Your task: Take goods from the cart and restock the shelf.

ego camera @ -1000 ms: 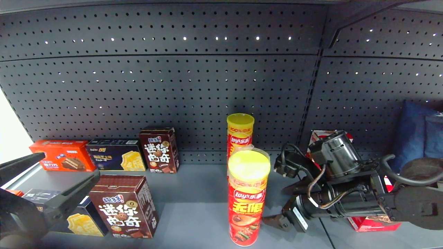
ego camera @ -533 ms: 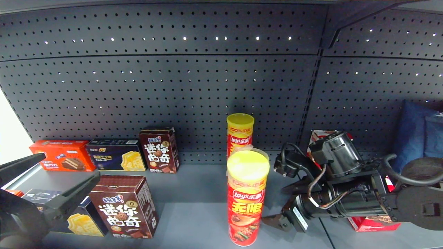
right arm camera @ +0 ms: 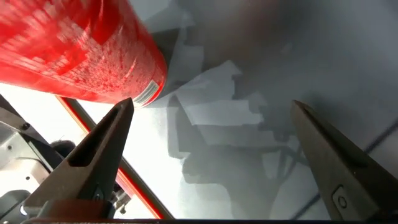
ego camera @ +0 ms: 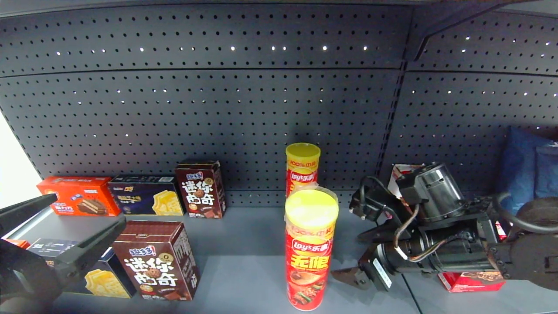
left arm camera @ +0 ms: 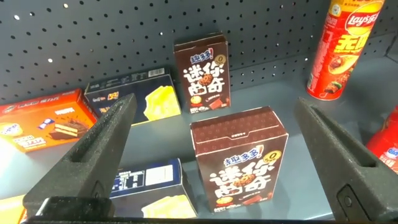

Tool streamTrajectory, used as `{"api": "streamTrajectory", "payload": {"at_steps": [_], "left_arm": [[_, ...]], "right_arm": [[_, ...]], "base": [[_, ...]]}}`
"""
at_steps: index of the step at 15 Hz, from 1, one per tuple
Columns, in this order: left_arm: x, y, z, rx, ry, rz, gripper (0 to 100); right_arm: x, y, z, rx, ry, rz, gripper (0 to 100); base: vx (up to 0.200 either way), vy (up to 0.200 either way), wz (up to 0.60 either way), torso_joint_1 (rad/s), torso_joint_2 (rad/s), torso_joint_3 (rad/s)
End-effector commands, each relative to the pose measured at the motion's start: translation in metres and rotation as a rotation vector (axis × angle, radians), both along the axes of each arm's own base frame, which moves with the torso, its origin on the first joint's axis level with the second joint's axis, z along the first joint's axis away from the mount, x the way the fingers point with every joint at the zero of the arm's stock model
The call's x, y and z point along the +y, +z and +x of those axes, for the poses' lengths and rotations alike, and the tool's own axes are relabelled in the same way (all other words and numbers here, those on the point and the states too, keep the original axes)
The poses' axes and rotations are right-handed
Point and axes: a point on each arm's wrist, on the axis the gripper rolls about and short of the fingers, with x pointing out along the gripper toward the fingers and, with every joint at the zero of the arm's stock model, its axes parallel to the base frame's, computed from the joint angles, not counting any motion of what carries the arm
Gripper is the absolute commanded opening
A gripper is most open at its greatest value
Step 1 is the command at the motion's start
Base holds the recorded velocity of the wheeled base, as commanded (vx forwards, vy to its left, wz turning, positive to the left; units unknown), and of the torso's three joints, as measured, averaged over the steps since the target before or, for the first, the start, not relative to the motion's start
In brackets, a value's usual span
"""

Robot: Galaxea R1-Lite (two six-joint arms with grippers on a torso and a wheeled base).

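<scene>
A tall red chips can [ego camera: 311, 249] with a yellow lid stands upright near the shelf's front edge, a second can [ego camera: 302, 168] behind it by the pegboard. My right gripper [ego camera: 361, 256] hangs open just right of the front can, apart from it; in the right wrist view the can [right arm camera: 74, 56] lies beside the open right gripper [right arm camera: 211, 106], nothing between the fingers. My left gripper [ego camera: 65, 226] is open at the far left above the boxes. In the left wrist view the open left gripper [left arm camera: 214, 102] frames a brown cookie box [left arm camera: 239, 155].
On the grey shelf [ego camera: 244, 244] stand an orange box [ego camera: 78, 200], a dark blue box [ego camera: 146, 196] and two brown boxes [ego camera: 200, 189] [ego camera: 157, 259]. A red box [ego camera: 471, 281] lies under my right arm. Blue bags [ego camera: 523, 165] fill the far right. Bare shelf lies between boxes and cans.
My right gripper has hardly moved, still just right of the front can, which stands on its own. The left arm has not moved.
</scene>
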Motion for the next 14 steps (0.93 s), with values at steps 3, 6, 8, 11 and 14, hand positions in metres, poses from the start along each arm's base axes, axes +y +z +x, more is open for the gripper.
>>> {"api": "streamTrajectory", "payload": {"at_steps": [3, 6, 8, 11, 14], "left_arm": [[0.002, -0.004, -0.006, -0.003, -0.001, -0.002, 100], [0.005, -0.011, -0.014, -0.005, 0.0, -0.002, 100], [0.009, -0.018, -0.023, -0.013, 0.005, -0.003, 100], [0.014, -0.025, -0.036, -0.041, 0.011, 0.004, 100], [0.019, -0.036, -0.048, -0.041, 0.024, 0.01, 100]], "right_arm": [[-0.042, 0.067, -0.027, -0.214, -0.076, 0.17, 100], [-0.071, 0.091, -0.053, -0.31, -0.135, 0.255, 100], [-0.094, 0.094, -0.072, -0.351, -0.23, 0.29, 100], [-0.137, 0.104, -0.096, -0.498, -0.416, 0.326, 100], [-0.171, 0.1, -0.147, -0.656, -0.622, 0.328, 100]], "base": [[0.0, 0.0, 0.0, 0.0, 0.0, 0.0], [0.0, 0.0, 0.0, 0.0, 0.0, 0.0], [0.0, 0.0, 0.0, 0.0, 0.0, 0.0], [0.0, 0.0, 0.0, 0.0, 0.0, 0.0], [0.0, 0.0, 0.0, 0.0, 0.0, 0.0]]}}
